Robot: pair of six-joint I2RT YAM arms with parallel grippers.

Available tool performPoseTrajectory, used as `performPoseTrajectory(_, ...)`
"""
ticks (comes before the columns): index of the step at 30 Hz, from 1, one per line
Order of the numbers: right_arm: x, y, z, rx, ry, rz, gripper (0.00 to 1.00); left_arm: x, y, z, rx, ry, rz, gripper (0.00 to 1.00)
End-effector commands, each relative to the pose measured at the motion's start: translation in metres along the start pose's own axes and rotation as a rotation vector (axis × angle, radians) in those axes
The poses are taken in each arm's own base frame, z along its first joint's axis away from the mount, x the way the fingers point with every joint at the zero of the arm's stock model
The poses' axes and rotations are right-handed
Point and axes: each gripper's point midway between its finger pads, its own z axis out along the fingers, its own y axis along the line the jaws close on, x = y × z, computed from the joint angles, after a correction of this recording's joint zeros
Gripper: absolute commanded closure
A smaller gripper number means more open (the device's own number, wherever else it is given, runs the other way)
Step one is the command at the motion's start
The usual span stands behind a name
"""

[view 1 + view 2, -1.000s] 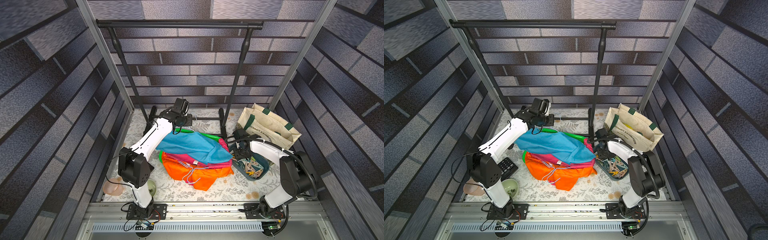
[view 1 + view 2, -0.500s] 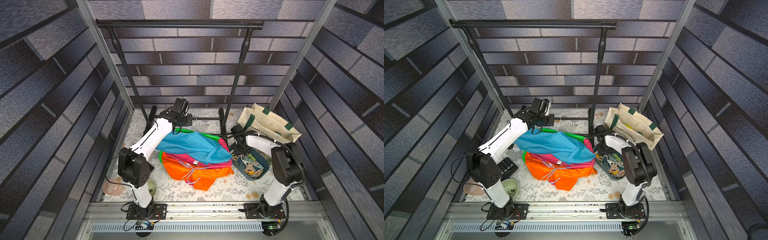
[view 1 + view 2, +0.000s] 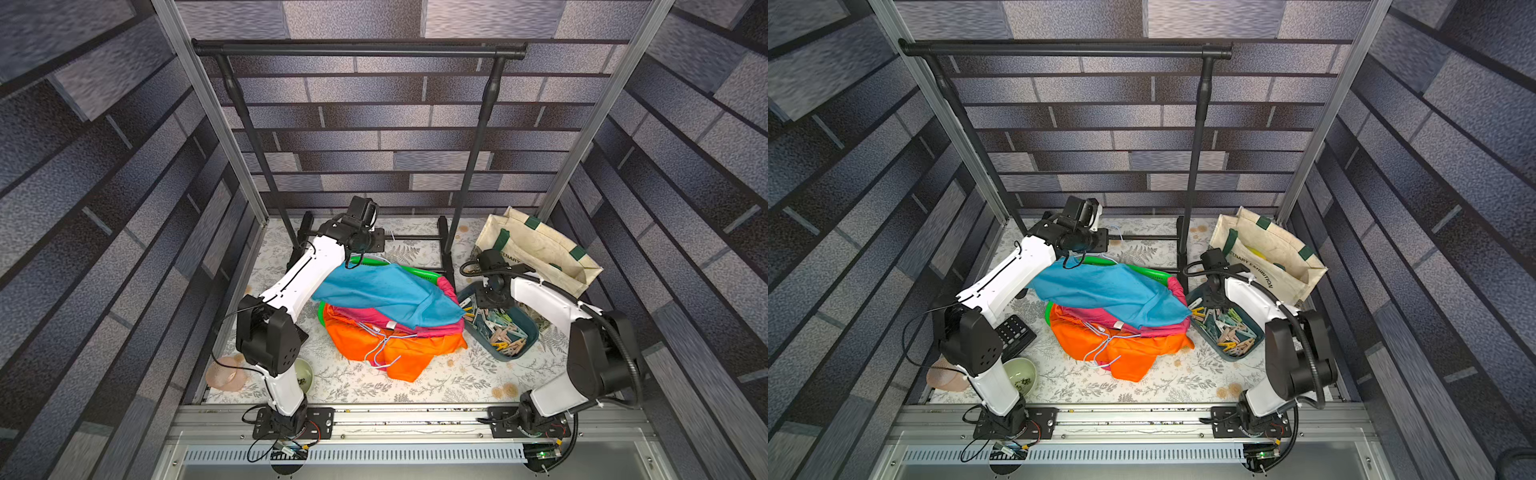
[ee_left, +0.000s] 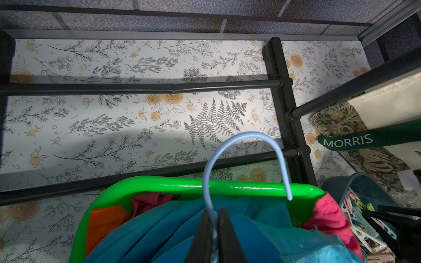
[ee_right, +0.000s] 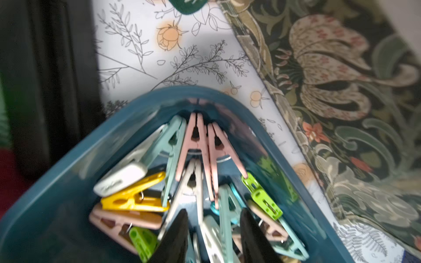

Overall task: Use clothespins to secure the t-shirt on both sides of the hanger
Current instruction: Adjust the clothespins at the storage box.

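My left gripper (image 4: 214, 215) is pressed together on the neck of the pale blue wire hanger (image 4: 241, 136), above the far rim of the green basket (image 4: 250, 188), and the blue t-shirt (image 3: 386, 291) lies draped across the top of that basket. My right gripper (image 5: 214, 211) stands half spread, its tips down among the pastel clothespins (image 5: 196, 145) in the dark blue bin (image 5: 57, 182) just beside the basket. Over the last second its elbow swung in toward the basket and back out while the tips stayed in the bin, so I judge that no pin is picked yet and neither side of the shirt is clipped.
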Motion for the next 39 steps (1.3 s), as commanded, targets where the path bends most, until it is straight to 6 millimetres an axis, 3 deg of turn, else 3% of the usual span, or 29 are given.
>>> performPoseTrajectory(1,0.029,-0.003,-0.004,-0.019,0.059,0.072,0.50,-0.010,-0.003,-0.015,0.025,-0.042,-0.012,0.89)
performPoseTrajectory(3,0.040,-0.002,-0.006,-0.040,0.070,0.104,0.40,-0.010,-0.004,-0.017,0.029,-0.048,-0.012,0.89)
performPoseTrajectory(6,0.054,-0.004,-0.004,-0.051,0.082,0.151,0.35,-0.010,-0.004,-0.020,0.033,-0.052,-0.012,0.89)
performPoseTrajectory(10,0.066,-0.004,-0.002,-0.085,0.085,0.213,0.35,-0.008,-0.005,-0.022,0.037,-0.048,-0.008,0.89)
performPoseTrajectory(14,0.069,0.007,0.009,-0.155,0.099,0.251,0.48,-0.006,-0.006,-0.021,0.043,-0.044,-0.009,0.89)
performPoseTrajectory(18,0.055,0.019,0.017,-0.197,0.103,0.256,0.63,-0.006,-0.008,-0.020,0.047,-0.040,-0.007,0.89)
performPoseTrajectory(21,0.034,0.021,0.016,-0.200,0.067,0.238,0.68,-0.007,-0.008,-0.021,0.046,-0.043,-0.007,0.89)
performPoseTrajectory(25,-0.002,0.024,0.008,-0.200,0.000,0.198,0.68,-0.007,-0.008,-0.019,0.046,-0.039,-0.006,0.89)
performPoseTrajectory(29,-0.021,0.024,0.000,-0.200,-0.038,0.182,0.58,-0.006,-0.009,-0.017,0.047,-0.033,-0.009,0.89)
performPoseTrajectory(32,-0.014,0.017,-0.005,-0.172,-0.038,0.179,0.50,-0.006,-0.009,-0.016,0.046,-0.032,-0.008,0.88)
performPoseTrajectory(35,0.005,0.006,-0.007,-0.128,-0.012,0.171,0.43,-0.007,-0.009,-0.016,0.048,-0.033,-0.005,0.88)
performPoseTrajectory(39,0.031,-0.006,-0.014,-0.094,-0.002,0.173,0.42,-0.008,-0.011,-0.016,0.057,-0.032,-0.005,0.88)
